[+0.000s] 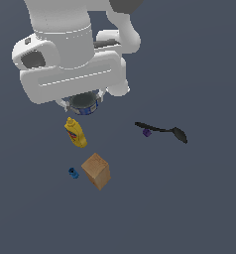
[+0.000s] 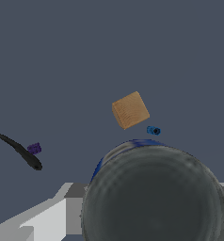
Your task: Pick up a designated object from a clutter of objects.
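holding the can [image 1: 84,103] between its jaws, the gripper [image 1: 83,101] seems to have it lifted; the grasp looks done.

We note the can [image 2: 154,195] top: dull grey, brushed-metal look. Box [image 2: 130,110]: light tan wood, faintly grained. Spoon [image 1: 162,130]: matt black. Arm housing [image 1: 70,54]: smooth white plastic.

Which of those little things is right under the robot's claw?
The small round can, dark grey top and blue side, directly beneath the claw. The yellow bottle, tan box and others sit apart.
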`<state>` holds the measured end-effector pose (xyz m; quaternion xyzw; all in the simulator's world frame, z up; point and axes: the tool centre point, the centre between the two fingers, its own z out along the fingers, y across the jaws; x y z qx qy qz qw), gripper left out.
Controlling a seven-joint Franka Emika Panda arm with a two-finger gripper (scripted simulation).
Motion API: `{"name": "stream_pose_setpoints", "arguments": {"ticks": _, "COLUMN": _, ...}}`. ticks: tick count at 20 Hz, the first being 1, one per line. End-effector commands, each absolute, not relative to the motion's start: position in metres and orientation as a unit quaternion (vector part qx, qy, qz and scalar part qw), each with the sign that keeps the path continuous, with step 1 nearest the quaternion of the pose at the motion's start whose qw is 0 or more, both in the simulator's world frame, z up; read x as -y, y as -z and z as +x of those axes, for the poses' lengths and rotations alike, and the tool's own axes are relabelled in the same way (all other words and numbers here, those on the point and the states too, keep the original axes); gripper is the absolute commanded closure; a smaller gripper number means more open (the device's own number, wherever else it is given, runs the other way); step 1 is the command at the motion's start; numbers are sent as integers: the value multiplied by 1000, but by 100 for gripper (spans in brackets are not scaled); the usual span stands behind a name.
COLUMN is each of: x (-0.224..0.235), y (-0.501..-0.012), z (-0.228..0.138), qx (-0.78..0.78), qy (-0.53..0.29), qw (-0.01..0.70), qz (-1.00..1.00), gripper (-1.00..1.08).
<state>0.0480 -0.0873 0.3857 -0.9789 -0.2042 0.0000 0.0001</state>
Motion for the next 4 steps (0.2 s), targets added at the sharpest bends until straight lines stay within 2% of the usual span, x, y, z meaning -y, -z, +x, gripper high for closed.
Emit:
{"name": "stream_pose_setpoints", "arguments": {"ticks": 1, "x": 88, "y": -390, "z": 49, "qx": 204, "qy": 0, "qw": 0, "qz": -979, "gripper": 108}}
{"name": "stream_pose_setpoints", "arguments": {"ticks": 4, "x": 88, "y": -390, "z": 50, "qx": 204, "qy": 0, "qw": 0, "qz": -979, "gripper": 108}}
